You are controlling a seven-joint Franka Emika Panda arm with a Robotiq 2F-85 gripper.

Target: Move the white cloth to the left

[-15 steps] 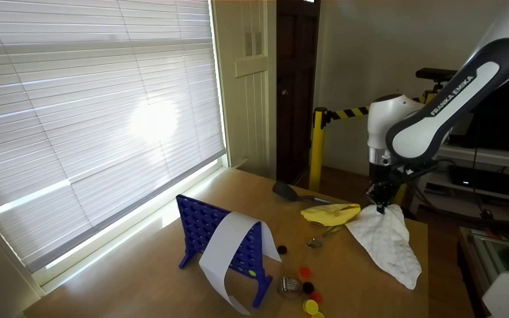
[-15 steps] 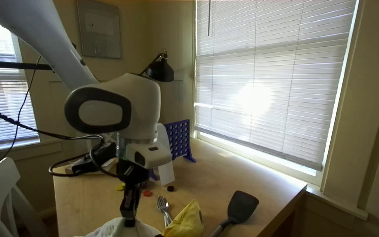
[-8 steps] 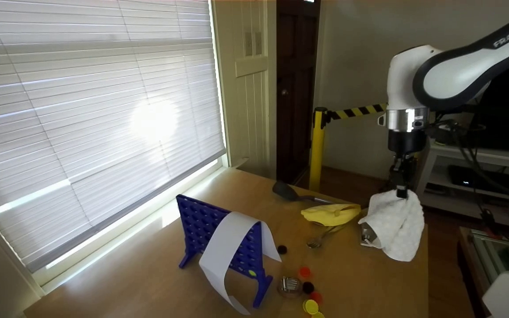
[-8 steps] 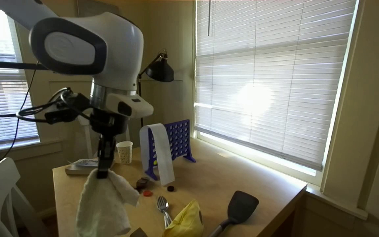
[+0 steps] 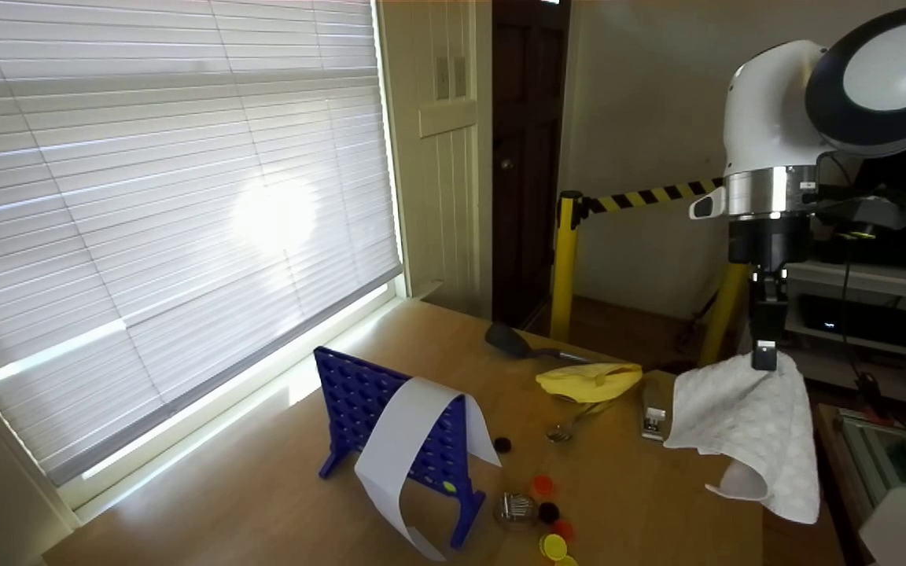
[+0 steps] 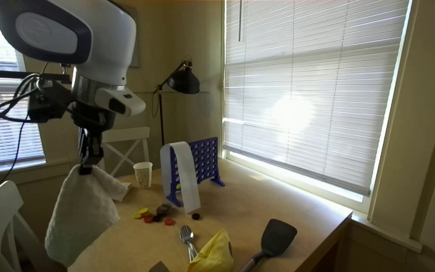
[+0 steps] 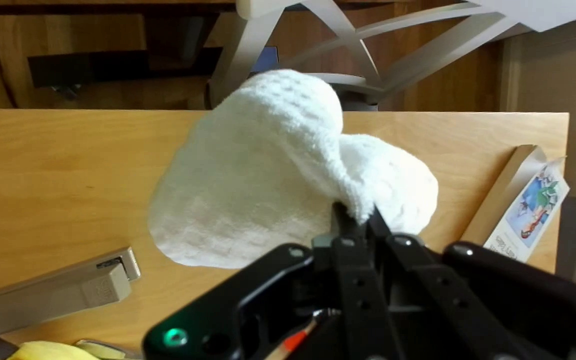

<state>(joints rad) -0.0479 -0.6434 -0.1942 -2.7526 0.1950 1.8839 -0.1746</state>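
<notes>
Cloth (image 5: 745,410) hangs from the gripper (image 5: 764,359)
The fingers (image 6: 85,170) pinch its top and hide this part from me.

A slim silver metal fork (image 6: 187,234) is shining on the flat tan wooden tabletop (image 6: 255,200); the draped white cloth (image 7: 248,180) is looking rough.

The textured white cloth (image 5: 760,424) hangs from the claw (image 5: 765,358), pinched at the top and draped in folds below.
</notes>
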